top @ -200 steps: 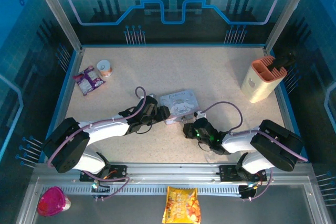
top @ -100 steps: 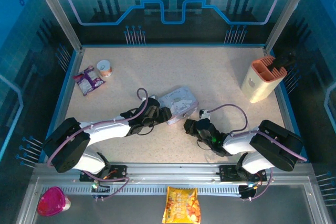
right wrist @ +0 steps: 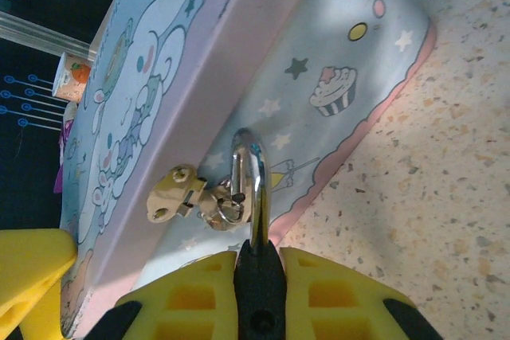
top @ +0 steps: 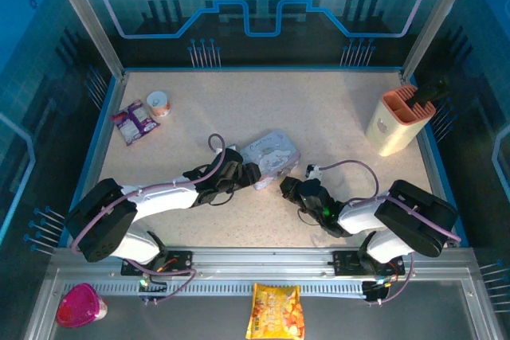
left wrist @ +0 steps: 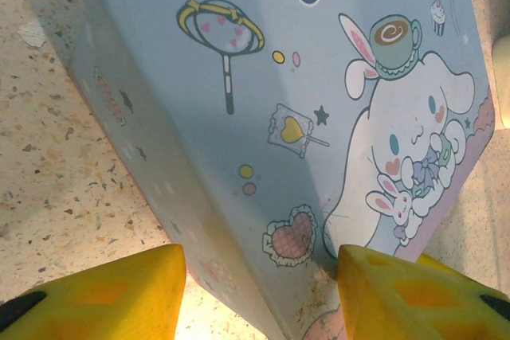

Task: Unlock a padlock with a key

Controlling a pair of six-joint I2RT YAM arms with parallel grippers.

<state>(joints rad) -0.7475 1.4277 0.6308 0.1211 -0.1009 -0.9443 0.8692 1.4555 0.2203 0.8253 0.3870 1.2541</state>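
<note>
The padlock (right wrist: 259, 288) has a small black body and a shiny metal shackle (right wrist: 253, 166). My right gripper (right wrist: 259, 254) is shut on the body, with a yellow finger on each side. The shackle runs through the brass hasp ring (right wrist: 213, 201) on the front wall of the pastel cartoon tin (right wrist: 171, 77). My left gripper (left wrist: 261, 270) is open and straddles a corner edge of the tin (left wrist: 263, 77); one finger is over the table and the other is by the lid. From above, the left gripper (top: 250, 174) and right gripper (top: 288, 187) flank the tin (top: 272, 151). The key is out of view.
A cream holder with a peach top (top: 394, 121) stands at the back right. A purple snack packet (top: 134, 123) and a small cup (top: 159, 103) lie at the back left. On the near rail are a pink item (top: 80, 306) and a yellow snack bag (top: 275, 312).
The tin has turned a little. My right gripper has moved closer to the tin's front wall, and the left gripper has barely moved.
</note>
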